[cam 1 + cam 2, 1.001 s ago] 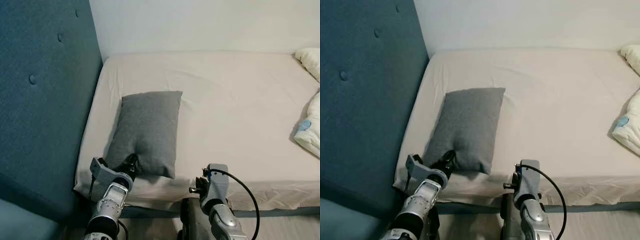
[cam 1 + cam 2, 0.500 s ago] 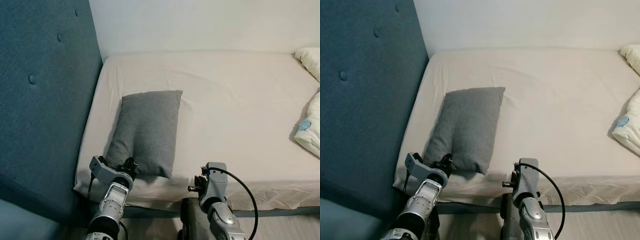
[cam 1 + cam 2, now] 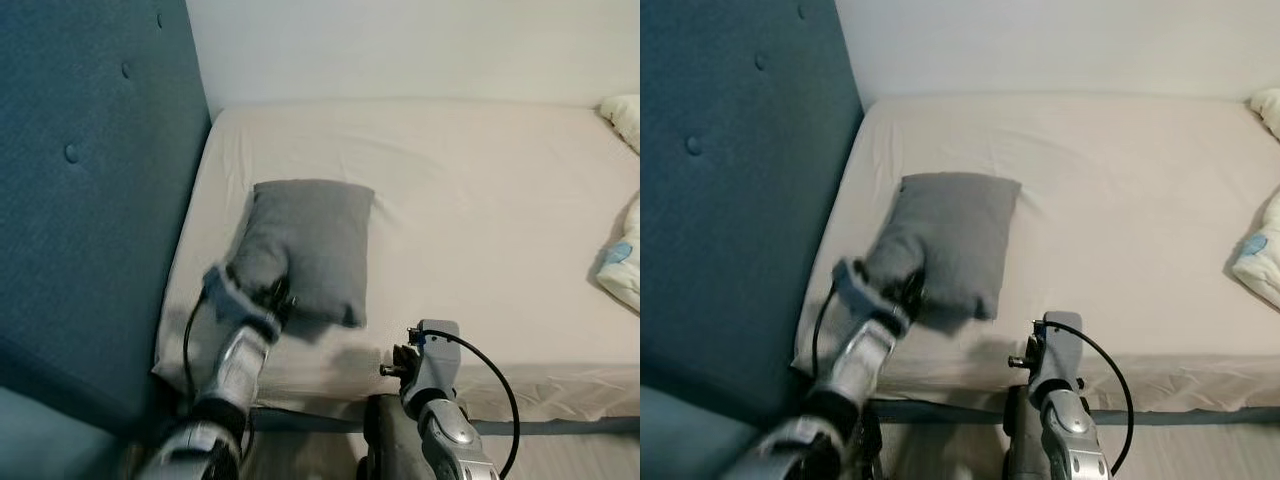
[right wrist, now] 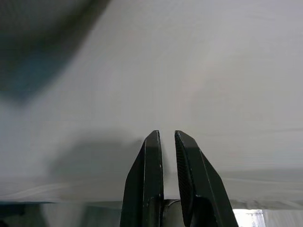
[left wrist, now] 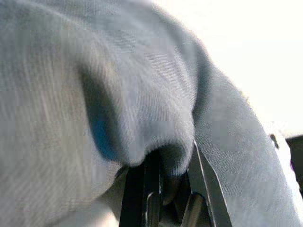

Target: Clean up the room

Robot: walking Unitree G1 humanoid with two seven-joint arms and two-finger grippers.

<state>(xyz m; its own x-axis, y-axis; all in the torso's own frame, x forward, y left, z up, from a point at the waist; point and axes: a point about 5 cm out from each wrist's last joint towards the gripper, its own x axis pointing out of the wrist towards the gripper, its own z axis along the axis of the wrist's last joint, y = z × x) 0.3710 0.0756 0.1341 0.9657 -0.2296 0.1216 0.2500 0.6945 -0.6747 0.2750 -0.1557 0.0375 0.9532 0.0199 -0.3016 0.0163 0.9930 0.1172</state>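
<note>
A grey pillow [image 3: 312,243] lies on the bed's cream sheet [image 3: 470,190], near the blue headboard. My left gripper [image 3: 277,298] is shut on the pillow's near left corner, which is raised off the sheet and blurred. In the left wrist view the grey fabric [image 5: 118,94] bunches between the black fingers [image 5: 151,189]. My right gripper [image 4: 168,136] points at the sheet by the bed's front edge, its fingers together with nothing between them. The right wrist [image 3: 432,360] sits low in the middle.
A tufted blue headboard [image 3: 80,180] stands along the left. A white duvet [image 3: 625,265] with a blue tag is bunched at the right edge of the bed. A pale wall [image 3: 400,45] runs behind. Grey floor [image 3: 560,455] lies below the bed's front edge.
My left arm has risen and pushed forward, lifting the pillow's near corner and folding it over onto the pillow's body. The view has shifted slightly. The right arm has hardly moved.
</note>
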